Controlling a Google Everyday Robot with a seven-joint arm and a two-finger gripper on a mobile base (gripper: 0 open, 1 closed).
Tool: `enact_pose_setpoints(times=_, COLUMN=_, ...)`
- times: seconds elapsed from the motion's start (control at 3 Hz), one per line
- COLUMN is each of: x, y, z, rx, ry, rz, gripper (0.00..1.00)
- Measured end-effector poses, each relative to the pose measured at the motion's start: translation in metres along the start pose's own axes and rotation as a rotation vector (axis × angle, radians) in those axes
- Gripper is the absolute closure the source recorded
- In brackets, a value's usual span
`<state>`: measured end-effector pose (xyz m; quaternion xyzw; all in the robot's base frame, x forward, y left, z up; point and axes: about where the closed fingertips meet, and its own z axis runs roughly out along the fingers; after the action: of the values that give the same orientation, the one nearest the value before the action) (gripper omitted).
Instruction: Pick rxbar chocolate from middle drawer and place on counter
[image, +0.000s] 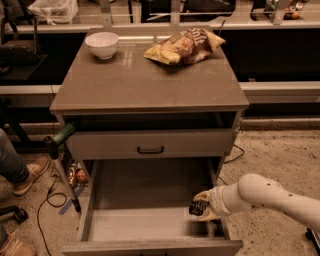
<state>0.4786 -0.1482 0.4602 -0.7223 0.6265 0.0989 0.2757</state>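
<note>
The middle drawer (145, 227) is pulled out, its grey-beige floor bare on the left. My gripper (201, 208) reaches in from the right over the drawer's right front corner. It is shut on the rxbar chocolate (196, 207), a small dark bar between the pale fingers, held well above the drawer floor with a blurred shadow under it. The counter (145, 82) is the grey-brown top slab of the cabinet above.
A white bowl (102, 44) stands at the counter's back left and a yellow-brown chip bag (184, 46) lies at its back right. The top drawer front (150, 144) with a black handle is shut. A green-handled stand (61, 150) and a person's shoe (31, 175) are at the left.
</note>
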Motion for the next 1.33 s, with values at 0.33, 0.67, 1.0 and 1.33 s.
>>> enact_pose_setpoints(times=0.33, x=-0.021, y=-0.005, z=-0.057, rx=0.092, ry=-0.011, rz=-0.085, gripper=1.0)
enact_pose_setpoints(times=0.67, x=-0.031, y=-0.015, z=-0.102, rx=0.176, ry=0.01, rz=-0.131, gripper=1.0)
enact_pose_setpoints(times=1.0, x=-0.031, y=-0.015, z=-0.102, rx=0.176, ry=0.01, rz=-0.13, gripper=1.0)
enact_pose_setpoints(times=1.33, x=-0.028, y=-0.027, z=-0.112, rx=0.203, ry=0.018, rz=-0.149, gripper=1.0)
